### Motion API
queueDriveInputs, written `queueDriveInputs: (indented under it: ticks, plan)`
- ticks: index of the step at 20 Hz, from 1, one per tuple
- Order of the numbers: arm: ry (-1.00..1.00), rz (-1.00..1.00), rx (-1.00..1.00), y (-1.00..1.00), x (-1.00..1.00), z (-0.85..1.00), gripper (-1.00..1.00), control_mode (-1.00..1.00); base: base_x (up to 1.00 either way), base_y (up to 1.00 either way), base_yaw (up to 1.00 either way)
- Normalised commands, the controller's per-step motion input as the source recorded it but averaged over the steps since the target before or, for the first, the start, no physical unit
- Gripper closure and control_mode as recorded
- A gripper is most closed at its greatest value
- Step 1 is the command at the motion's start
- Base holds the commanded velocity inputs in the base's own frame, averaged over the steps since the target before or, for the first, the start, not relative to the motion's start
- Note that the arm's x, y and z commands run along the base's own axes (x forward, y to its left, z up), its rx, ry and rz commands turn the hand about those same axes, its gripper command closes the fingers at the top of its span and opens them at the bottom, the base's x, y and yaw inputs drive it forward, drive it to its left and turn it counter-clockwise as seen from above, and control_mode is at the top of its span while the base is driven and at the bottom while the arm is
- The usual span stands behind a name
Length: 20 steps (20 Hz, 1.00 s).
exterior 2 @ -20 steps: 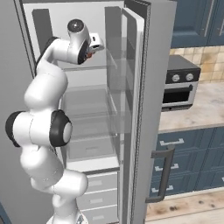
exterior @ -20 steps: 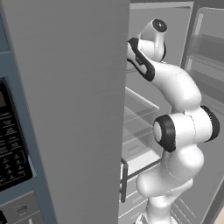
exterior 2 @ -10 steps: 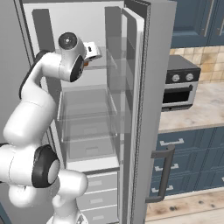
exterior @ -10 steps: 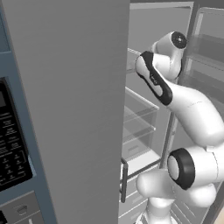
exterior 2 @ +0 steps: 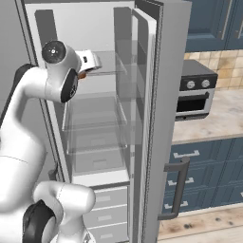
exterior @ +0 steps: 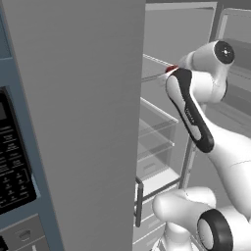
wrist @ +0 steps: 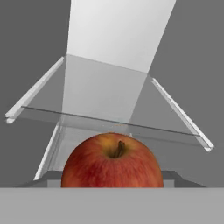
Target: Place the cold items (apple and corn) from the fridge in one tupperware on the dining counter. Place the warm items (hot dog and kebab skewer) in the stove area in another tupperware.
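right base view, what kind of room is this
A home kitchen, rendered: an open fridge with glass shelves, a stove on a counter, and blue cabinets. An apple sits in the gripper.

The apple (wrist: 112, 161) is showing a smooth, glossy red skin streaked with yellow-orange, with a dull brown woody stem. The fridge shelf (wrist: 109, 120) ahead of it is looking like clear glass, thin and see-through, edged by white plastic rails. The fridge door (exterior: 73, 122) is reading as matt grey, flat and even, like brushed metal. The fridge's inner walls (exterior 2: 95, 28) are appearing as smooth pale plastic. The robot arm (exterior 2: 33, 95) is gleaming as glossy white plastic with matt black joints. The counter (exterior 2: 213, 118) is looking like speckled beige stone, the floor (exterior 2: 204, 228) like light wood, and the cabinets (exterior 2: 209, 166) are wearing matt blue paint with metal handles.
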Motion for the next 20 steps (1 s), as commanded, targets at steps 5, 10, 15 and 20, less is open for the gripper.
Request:
queueDriveInputs:
  ticks: [5,10,15,20]
  plan:
    - [0.00,0.00,-0.01,0.00,-0.95,0.00,1.00,-1.00,0.00,0.00,0.00]
    - [0.00,0.00,0.00,-0.01,-0.95,0.00,1.00,-1.00,0.00,0.00,0.00]
    - [0.02,0.00,-0.02,0.00,-0.77,-0.05,1.00,-1.00,0.00,0.00,0.00]
    - [0.12,0.02,-0.14,0.06,-0.57,-0.24,1.00,-1.00,0.00,0.00,0.00]
